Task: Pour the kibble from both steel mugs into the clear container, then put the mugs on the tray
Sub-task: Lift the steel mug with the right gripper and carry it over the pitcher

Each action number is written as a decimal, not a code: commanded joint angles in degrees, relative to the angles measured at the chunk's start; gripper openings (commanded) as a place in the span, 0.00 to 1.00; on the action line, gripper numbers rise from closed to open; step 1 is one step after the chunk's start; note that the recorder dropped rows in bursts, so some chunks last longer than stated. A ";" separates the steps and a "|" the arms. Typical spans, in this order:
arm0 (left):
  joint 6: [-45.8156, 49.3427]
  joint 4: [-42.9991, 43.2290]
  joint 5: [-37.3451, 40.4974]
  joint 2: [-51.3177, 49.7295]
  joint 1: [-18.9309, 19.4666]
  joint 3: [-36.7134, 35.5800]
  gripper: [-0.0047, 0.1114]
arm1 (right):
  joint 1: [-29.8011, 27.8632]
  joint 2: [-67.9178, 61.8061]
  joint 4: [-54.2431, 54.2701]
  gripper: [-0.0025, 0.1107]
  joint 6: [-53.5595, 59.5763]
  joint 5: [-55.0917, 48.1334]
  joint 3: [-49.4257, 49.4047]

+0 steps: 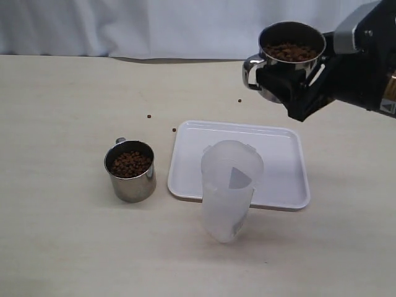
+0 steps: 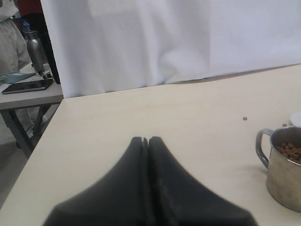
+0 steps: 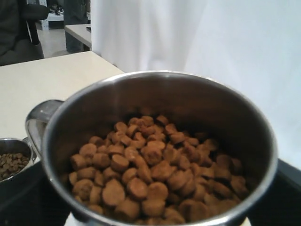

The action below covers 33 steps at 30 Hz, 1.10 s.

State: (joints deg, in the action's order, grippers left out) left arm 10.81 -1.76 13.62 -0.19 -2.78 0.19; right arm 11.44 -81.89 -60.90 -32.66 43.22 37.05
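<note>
My right gripper is shut on a steel mug and holds it upright in the air, above the table beyond the tray's far right corner. Its handle points left. Brown kibble fills its lower part. A second steel mug with kibble stands on the table left of the white tray. The clear container stands upright at the tray's front edge and looks empty. My left gripper is shut with nothing in it, well above the table, with the standing mug off to one side.
Three loose pellets lie on the table: one behind the standing mug, one by the tray's far left corner, one under the raised mug. A white curtain closes off the far edge.
</note>
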 commanded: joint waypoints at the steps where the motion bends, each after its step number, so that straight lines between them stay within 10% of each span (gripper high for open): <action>1: -0.12 -0.47 -0.32 0.19 -0.45 -0.19 0.04 | 0.09 5.77 1.78 0.07 3.19 1.49 -4.61; 33: -0.12 -0.36 -0.59 0.19 -0.45 -0.19 0.04 | 0.09 3.03 9.05 0.07 23.01 9.84 -6.60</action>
State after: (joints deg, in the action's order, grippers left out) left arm 10.81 -1.76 13.62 -0.19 -2.78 0.19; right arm 11.44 -76.18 -53.06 -10.19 50.76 28.95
